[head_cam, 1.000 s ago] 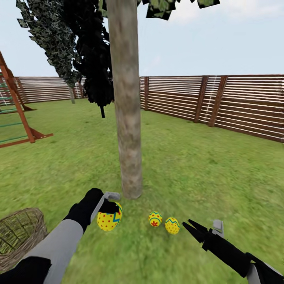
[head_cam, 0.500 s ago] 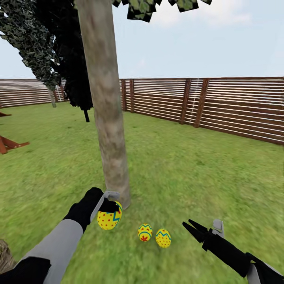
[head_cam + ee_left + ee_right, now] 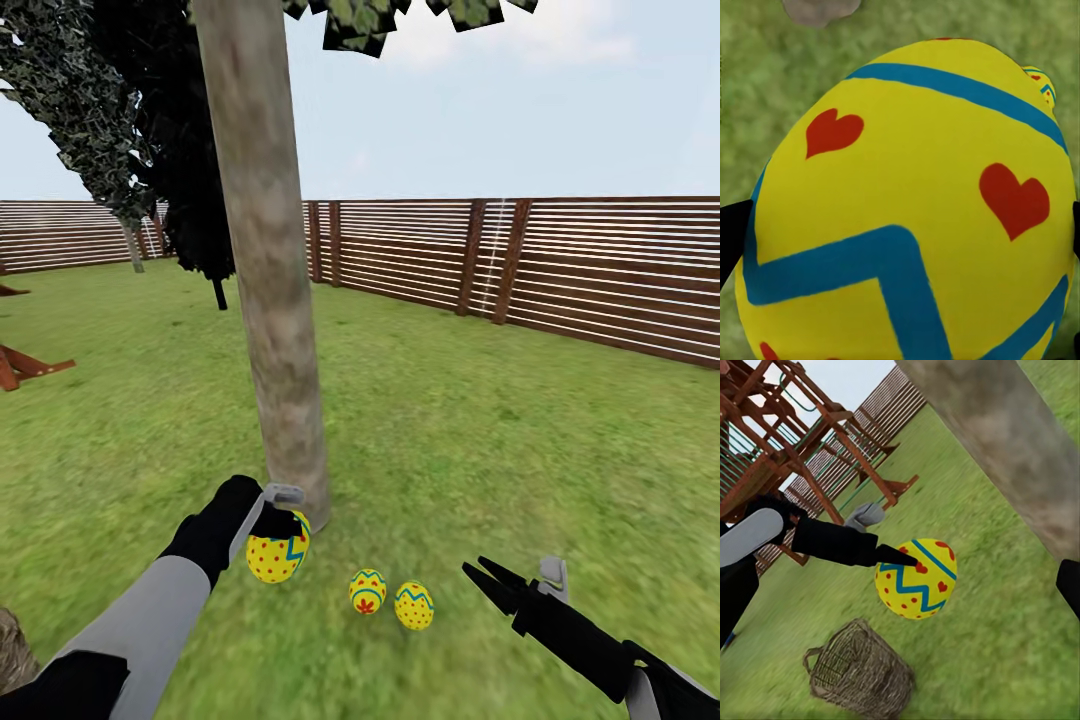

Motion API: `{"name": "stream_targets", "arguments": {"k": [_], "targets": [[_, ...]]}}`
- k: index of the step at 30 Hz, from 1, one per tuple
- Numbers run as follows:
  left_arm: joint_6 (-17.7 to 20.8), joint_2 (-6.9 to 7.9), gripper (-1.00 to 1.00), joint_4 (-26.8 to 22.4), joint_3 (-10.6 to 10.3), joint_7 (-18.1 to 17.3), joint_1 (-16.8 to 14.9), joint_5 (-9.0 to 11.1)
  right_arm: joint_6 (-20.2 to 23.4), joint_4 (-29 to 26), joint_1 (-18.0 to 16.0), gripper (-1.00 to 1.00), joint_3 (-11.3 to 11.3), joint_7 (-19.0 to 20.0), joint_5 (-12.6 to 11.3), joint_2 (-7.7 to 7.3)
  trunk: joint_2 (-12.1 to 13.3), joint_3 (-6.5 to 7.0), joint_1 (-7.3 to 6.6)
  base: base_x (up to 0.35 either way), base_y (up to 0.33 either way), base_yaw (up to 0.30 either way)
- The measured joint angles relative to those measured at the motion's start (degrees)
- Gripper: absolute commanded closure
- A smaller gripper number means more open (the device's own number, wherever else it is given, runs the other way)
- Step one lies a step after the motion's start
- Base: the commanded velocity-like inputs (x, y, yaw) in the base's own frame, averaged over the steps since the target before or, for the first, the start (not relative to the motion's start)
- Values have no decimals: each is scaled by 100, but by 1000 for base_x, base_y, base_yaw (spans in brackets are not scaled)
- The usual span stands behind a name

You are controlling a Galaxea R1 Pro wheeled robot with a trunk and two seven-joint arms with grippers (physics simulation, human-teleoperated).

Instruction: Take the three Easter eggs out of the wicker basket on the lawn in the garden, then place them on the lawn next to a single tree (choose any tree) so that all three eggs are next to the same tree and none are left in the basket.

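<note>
My left gripper (image 3: 281,528) is shut on a yellow Easter egg (image 3: 277,552) with blue zigzags and red hearts, held just above the lawn (image 3: 480,450) beside the foot of the thick grey-beige tree (image 3: 270,300). The left wrist view has this egg (image 3: 907,217) close up between the finger edges. Two more eggs (image 3: 367,590) (image 3: 413,605) lie on the grass right of the trunk. My right gripper (image 3: 478,572) hovers open to their right, holding nothing. The wicker basket (image 3: 859,671) stands on the grass left of the held egg (image 3: 916,579); a sliver of it (image 3: 12,645) sits bottom left.
A brown slatted fence (image 3: 560,265) runs along the back and right. A near-black thin-trunked tree (image 3: 200,200) and a grey-green columnar tree (image 3: 90,130) stand behind the trunk. The wooden playset (image 3: 795,442) is off to the left, its foot (image 3: 25,365) showing.
The head view swung right: tree and eggs sit further left in the picture and the basket slid almost out. Both arms keep their pose; the left gripper still holds its egg.
</note>
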Motion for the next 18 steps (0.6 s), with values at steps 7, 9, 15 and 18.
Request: {"name": "stream_targets", "arguments": {"k": [7,9,15,18], "targets": [[-2,4,100,11,0,-2,0,-1,-1,0,0,-100,2,-3,4,0,-79,-35,43,0,0,0],[-3,0,100,43,0,2,0,3,-7,0,0,-100,2,-3,7,0,-159,-71,87,0,0,0],[-11,6,100,71,0,3,0,0,-1,8,-4,-100,0,-12,21,0,-400,-179,219,0,0,0],[-68,2,100,71,0,4,0,0,-7,21,-1,-100,-5,-12,15,0,-520,-233,285,0,0,0]]}}
